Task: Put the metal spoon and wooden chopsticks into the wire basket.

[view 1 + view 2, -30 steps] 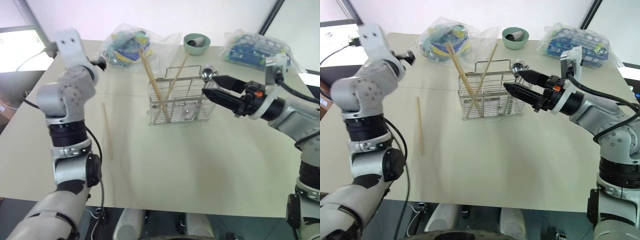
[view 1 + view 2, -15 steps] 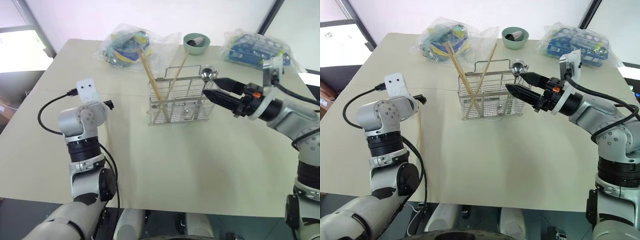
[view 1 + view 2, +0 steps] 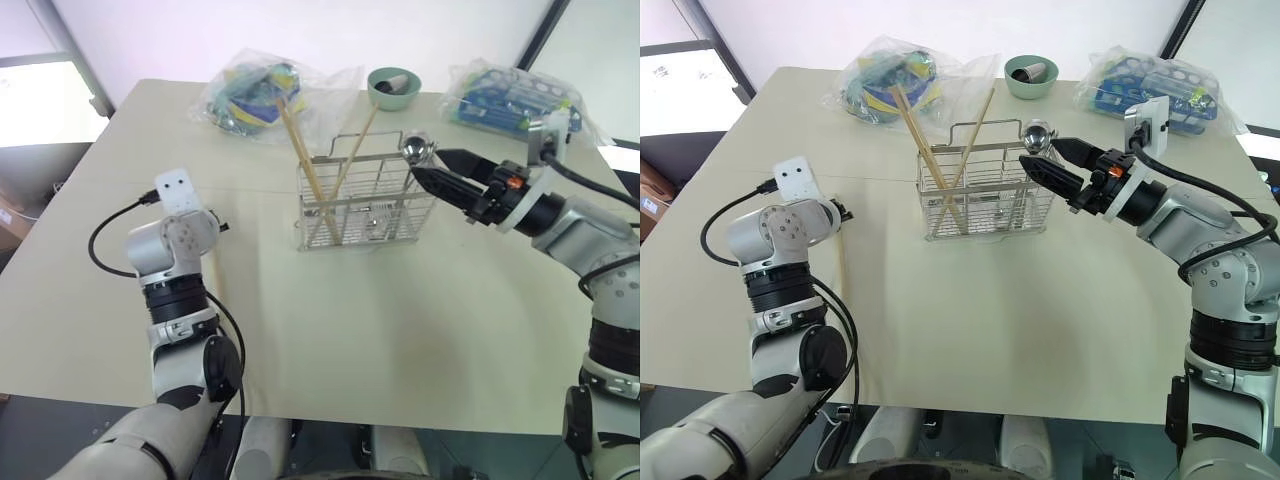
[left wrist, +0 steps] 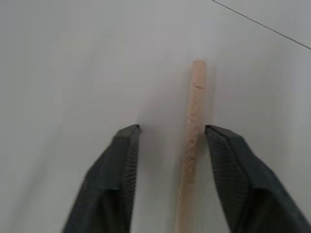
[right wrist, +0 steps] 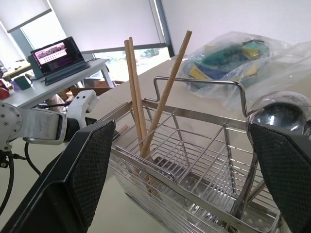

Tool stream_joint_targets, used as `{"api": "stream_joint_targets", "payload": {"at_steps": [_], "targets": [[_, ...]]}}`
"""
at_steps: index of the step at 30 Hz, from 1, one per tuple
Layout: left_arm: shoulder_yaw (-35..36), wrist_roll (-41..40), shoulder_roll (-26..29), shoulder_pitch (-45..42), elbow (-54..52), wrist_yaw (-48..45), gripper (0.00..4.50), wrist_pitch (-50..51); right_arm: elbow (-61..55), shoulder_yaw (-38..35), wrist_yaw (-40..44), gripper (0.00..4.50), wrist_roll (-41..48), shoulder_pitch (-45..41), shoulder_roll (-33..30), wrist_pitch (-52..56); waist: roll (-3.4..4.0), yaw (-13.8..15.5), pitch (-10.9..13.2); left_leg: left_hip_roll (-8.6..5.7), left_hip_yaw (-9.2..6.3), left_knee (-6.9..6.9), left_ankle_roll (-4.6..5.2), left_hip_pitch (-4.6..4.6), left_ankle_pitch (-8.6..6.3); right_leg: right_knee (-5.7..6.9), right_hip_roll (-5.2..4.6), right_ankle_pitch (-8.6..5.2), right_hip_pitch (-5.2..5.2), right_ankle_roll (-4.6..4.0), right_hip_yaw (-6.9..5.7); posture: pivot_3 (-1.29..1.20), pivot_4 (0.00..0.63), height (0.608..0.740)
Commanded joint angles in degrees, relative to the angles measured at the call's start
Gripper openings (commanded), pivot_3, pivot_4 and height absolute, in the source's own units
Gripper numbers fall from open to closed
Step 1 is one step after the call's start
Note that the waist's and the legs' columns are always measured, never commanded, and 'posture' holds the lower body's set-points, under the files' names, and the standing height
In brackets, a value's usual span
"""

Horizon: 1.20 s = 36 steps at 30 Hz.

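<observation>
Your left gripper sat low on the table, fingers parted around one wooden chopstick lying flat, nearer one finger, not clamped. Your right gripper was spread wide beside the wire basket, holding nothing.

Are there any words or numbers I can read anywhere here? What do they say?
None can be read.
Laptop screen: a picture with marks too small to read.
Plastic bags: bright packets inside, print too blurred to read.
Wire basket, chopsticks, spoon, green bowl: no writing.
</observation>
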Motion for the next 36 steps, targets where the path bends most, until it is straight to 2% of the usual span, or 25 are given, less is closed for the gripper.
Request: {"api": "stream_joint_targets", "payload": {"at_steps": [1,4,7,10,13,15,20,24,36], "targets": [[-0.29,0.29,-0.48,-0.30,-0.35,-0.84,0.14,-0.14,0.07,-1.75,0.18,4.50,0.15,-2.04,-0.29,-0.89,0.00,-0.06,0.00,-0.02,0.00,0.00,0.00,0.00,0.00,0.00,-0.02,0.00,-0.01,0.00,0.00,0.00,0.150,0.697],[-1.38,1.14,0.55,-0.22,-0.35,-1.35,0.06,-1.95,0.33,-1.57,0.29,4.50,-0.08,-2.24,-0.25,-0.94,0.00,-0.13,0.00,0.00,0.00,0.00,0.00,0.00,0.00,0.01,0.00,0.00,-0.01,0.01,-0.01,0.00,0.150,0.697],[-6.10,3.91,3.96,-0.96,-1.47,-3.83,0.06,-13.00,0.07,-1.31,0.84,4.50,-0.19,-2.17,-0.75,-0.70,-0.05,-0.16,0.03,0.00,0.01,0.00,0.00,-0.01,0.00,0.02,0.00,0.00,-0.03,0.01,-0.01,0.00,0.150,0.697],[-7.16,4.07,5.52,-2.61,-1.59,-6.41,0.06,-23.16,-0.11,-1.49,1.45,4.50,-0.05,-1.83,-1.34,-0.36,-0.04,-0.16,0.03,0.01,0.02,0.00,-0.01,-0.03,0.01,0.02,0.00,0.01,-0.06,0.00,0.00,0.00,0.150,0.697],[-3.61,-2.54,6.48,-11.33,0.05,-13.79,0.06,-37.92,-1.20,-1.64,4.30,4.50,0.93,-0.83,-3.76,1.03,-0.11,0.03,0.06,0.02,0.00,0.00,-0.05,-0.13,0.01,0.01,-0.01,0.01,-0.14,-0.01,-0.02,0.00,0.150,0.697],[-2.82,-7.42,6.84,-16.06,0.58,-20.13,0.06,-42.57,-2.13,-1.71,6.05,4.50,1.54,-0.15,-5.14,1.70,-0.11,0.01,0.06,-0.01,-0.02,0.04,-0.03,-0.26,0.01,-0.06,-0.07,0.02,-0.17,-0.01,-0.08,0.00,0.150,0.697],[-2.92,-17.46,7.98,-24.08,0.33,-30.19,0.06,-42.61,-3.64,-2.47,7.43,4.50,2.29,1.28,-6.38,2.39,-0.07,-0.33,0.04,-0.09,0.04,0.04,0.10,-0.22,-0.04,-0.25,-0.13,0.04,-0.06,0.04,-0.08,0.00,0.150,0.697],[-7.33,-17.81,8.57,-24.95,-1.93,-34.04,0.06,-44.05,-4.54,-3.37,6.72,4.50,2.35,2.47,-6.19,2.29,-0.07,-0.46,0.04,-0.02,0.04,0.03,0.14,-0.10,-0.05,-0.15,-0.06,0.04,-0.01,0.05,-0.08,0.00,0.150,0.697],[-15.25,-18.98,-1.84,-17.52,-3.34,-34.15,0.06,-43.82,-7.01,-6.43,2.84,4.50,3.06,5.88,-5.29,1.57,-0.08,-0.25,0.05,-0.05,0.04,0.08,0.20,-0.08,-0.07,-0.15,-0.08,0.04,0.06,0.05,-0.07,0.00,0.150,0.697]]}}
